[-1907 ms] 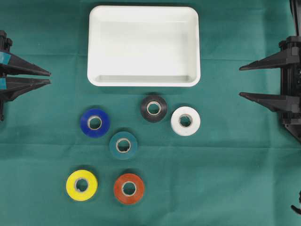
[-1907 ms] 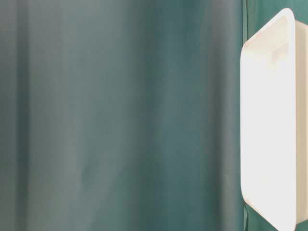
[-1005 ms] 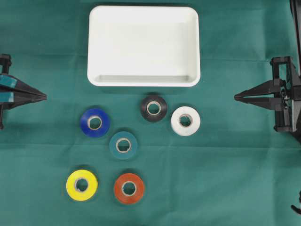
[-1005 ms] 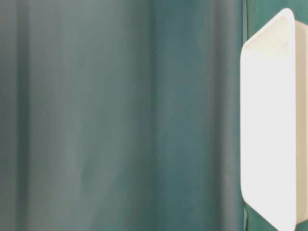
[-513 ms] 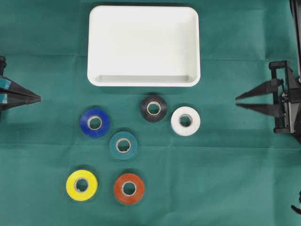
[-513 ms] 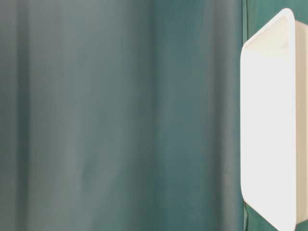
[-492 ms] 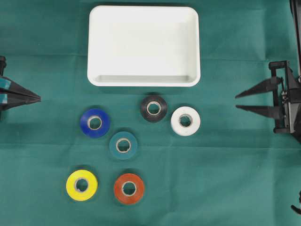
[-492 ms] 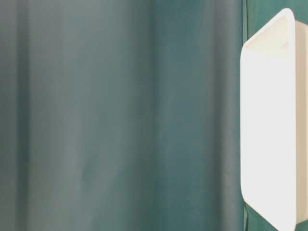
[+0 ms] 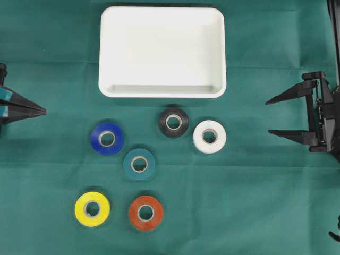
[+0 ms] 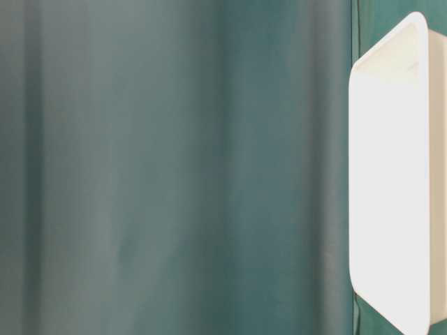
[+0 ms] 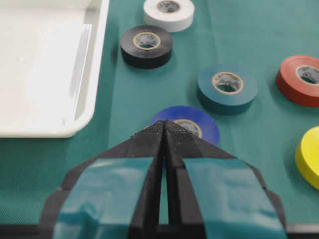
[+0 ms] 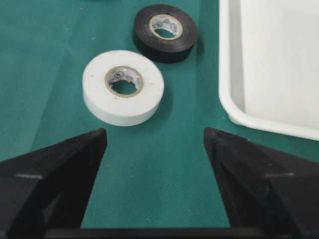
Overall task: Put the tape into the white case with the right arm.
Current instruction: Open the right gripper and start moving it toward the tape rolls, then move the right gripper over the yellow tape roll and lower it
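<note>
The white case (image 9: 162,90) lies empty at the top middle of the green cloth, also seen in the table-level view (image 10: 391,174). Below it lie several tape rolls: black (image 9: 173,122), white (image 9: 209,136), blue (image 9: 107,138), teal (image 9: 139,163), yellow (image 9: 92,209) and orange-red (image 9: 145,212). My right gripper (image 9: 269,116) stands open at the right edge, empty, pointing at the white roll (image 12: 123,86) and black roll (image 12: 164,32), well short of both. My left gripper (image 9: 44,110), with teal patches, is shut and empty at the left edge, aimed at the blue roll (image 11: 192,124).
The case's near corner (image 12: 239,112) sits just right of the right gripper's line. In the left wrist view the case (image 11: 84,99) is left of the jaws, with the teal roll (image 11: 227,88) and orange-red roll (image 11: 301,79) beyond.
My right gripper has opened wider over the last second, staying at the right edge. The left gripper has closed. No tape roll has moved.
</note>
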Tool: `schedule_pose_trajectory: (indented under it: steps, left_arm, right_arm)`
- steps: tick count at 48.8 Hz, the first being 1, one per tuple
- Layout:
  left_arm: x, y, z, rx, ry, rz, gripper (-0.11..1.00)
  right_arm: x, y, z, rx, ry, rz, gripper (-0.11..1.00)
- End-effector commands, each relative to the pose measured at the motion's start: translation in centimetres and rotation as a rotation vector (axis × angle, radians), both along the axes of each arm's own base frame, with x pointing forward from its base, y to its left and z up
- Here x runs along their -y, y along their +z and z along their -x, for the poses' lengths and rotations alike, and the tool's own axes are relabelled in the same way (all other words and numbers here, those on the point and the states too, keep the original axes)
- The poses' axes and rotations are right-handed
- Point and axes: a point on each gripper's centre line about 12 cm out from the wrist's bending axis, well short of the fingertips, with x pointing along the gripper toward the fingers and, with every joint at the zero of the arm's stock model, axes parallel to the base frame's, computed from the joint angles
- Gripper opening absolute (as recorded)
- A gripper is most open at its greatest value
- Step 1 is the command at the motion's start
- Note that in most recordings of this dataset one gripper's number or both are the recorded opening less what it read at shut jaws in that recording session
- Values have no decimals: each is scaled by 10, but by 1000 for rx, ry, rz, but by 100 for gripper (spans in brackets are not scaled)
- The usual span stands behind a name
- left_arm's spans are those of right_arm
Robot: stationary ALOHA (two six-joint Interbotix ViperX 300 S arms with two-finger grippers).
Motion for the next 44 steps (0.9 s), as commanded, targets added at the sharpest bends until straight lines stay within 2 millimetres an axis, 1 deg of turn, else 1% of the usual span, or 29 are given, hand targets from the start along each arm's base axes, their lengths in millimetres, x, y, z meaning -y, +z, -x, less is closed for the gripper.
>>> schedule_pose_trajectory:
  steps: [1, 13, 34, 39, 44]
  left_arm:
    - [0, 2, -1, 5, -3, -1, 0]
    - [0, 1, -1, 3, -3, 0, 0]
    - [0, 3, -1, 8, -2, 3, 0]
    - [0, 4, -1, 9, -2, 3, 0]
    - [0, 4, -2, 11, -2, 3, 0]
  right_arm:
    - [-5, 6, -3, 14, 28, 0, 50]
    - [-25, 9, -3, 27, 143, -4, 50]
    - [-27, 8, -4, 14, 150, -3, 50]
    - [-28, 9, -10, 0, 150, -2, 50]
    - [-31, 13, -23, -18, 159, 4, 50]
